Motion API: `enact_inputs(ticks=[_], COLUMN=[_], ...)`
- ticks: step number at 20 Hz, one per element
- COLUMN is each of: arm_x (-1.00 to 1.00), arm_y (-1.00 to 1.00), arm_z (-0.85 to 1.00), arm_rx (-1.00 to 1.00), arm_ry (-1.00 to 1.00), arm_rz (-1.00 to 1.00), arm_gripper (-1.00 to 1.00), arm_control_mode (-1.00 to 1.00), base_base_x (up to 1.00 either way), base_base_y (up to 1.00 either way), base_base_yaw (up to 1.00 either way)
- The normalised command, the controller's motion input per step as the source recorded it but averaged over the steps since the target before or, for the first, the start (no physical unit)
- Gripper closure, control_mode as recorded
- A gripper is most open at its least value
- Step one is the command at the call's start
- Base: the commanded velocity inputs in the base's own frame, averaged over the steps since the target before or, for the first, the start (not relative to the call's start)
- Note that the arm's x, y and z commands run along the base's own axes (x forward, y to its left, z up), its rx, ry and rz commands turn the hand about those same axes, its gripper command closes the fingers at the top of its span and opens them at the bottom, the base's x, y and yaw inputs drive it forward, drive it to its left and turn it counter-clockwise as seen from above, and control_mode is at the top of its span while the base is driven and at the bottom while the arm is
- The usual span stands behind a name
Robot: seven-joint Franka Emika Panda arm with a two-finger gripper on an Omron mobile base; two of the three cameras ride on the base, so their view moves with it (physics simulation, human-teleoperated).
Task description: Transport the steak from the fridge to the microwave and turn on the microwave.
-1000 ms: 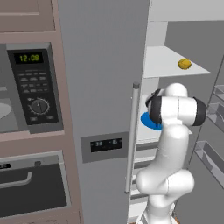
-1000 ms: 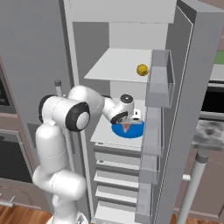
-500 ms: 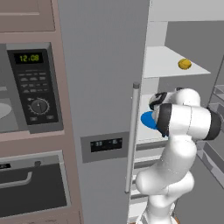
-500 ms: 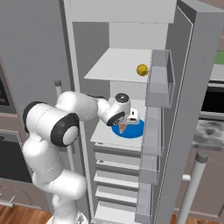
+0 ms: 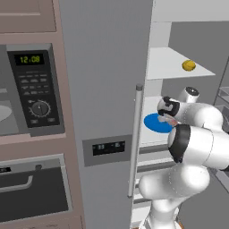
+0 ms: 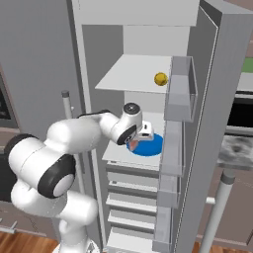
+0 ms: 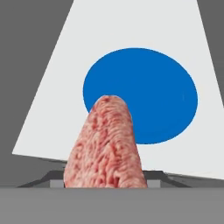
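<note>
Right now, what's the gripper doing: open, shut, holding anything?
Gripper: shut on the steak, lifted clear of the blue plate on the fridge shelf.

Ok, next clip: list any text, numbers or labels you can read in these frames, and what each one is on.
"12:08": green clock digits on the microwave panel, left base view.
Microwave button labels below the clock: too small to read.
Pale marks on the fridge door's black display panel: too blurred to read.
No readable text on the steak, the blue plate or the shelves.
</note>
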Motion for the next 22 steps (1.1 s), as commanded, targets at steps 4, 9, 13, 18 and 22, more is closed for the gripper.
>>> enact_inputs(ticks=[4, 9, 13, 18, 22], arm_x=[-0.49, -0.52, -0.52, -0.5, -0.46], arm_y=[0.13, 0.15, 0.15, 0.18, 0.21], arm_z=[0.37, 0.3, 0.25, 0.27, 0.2], arm_rx=[0.0, 0.0, 0.0, 0.0, 0.0], arm_ry=[0.0, 0.0, 0.0, 0.0, 0.0], arm_rz=[0.0, 0.0, 0.0, 0.0, -0.03], arm_gripper=[1.0, 1.0, 1.0, 1.0, 1.0], arm_control_mode=[-1.0, -1.0, -1.0, -1.0, -1.0], base_base_x=[0.0, 0.0, 0.0, 0.0, 0.0], base_base_y=[0.0, 0.0, 0.0, 0.0, 0.0], base_base_yaw=[0.0, 0.0, 0.0, 0.0, 0.0])
